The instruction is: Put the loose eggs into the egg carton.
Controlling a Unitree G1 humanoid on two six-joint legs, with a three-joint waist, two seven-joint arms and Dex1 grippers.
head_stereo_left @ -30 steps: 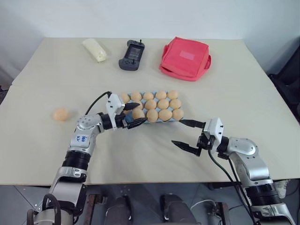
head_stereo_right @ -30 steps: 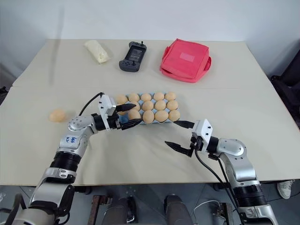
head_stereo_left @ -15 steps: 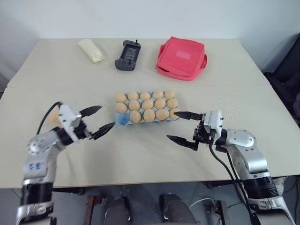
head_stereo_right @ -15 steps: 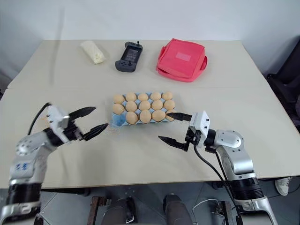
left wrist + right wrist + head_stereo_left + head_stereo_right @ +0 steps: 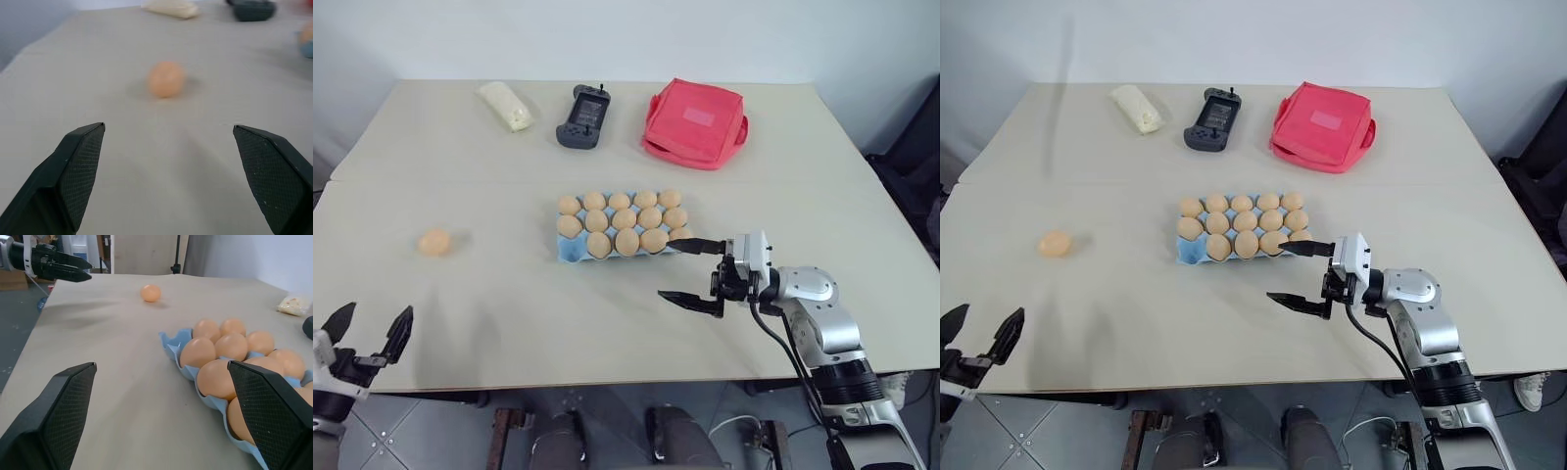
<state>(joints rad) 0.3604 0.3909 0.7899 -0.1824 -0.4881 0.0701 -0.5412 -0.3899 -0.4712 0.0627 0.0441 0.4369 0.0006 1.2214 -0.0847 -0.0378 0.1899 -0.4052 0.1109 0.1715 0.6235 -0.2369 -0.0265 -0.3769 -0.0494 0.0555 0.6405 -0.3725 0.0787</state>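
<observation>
Last loose egg lies ahead of the left end effector.
The loose egg sits apart on the tabletop, nearer the released left end effector than the released right end effector by the egg carton; one corner cup is free.

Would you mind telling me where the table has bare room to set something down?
Bare: the wide front strip between the loose egg and the right gripper, and the right side beyond the egg carton. Crowded: the back edge, with packet, game controller and red pouch.
</observation>
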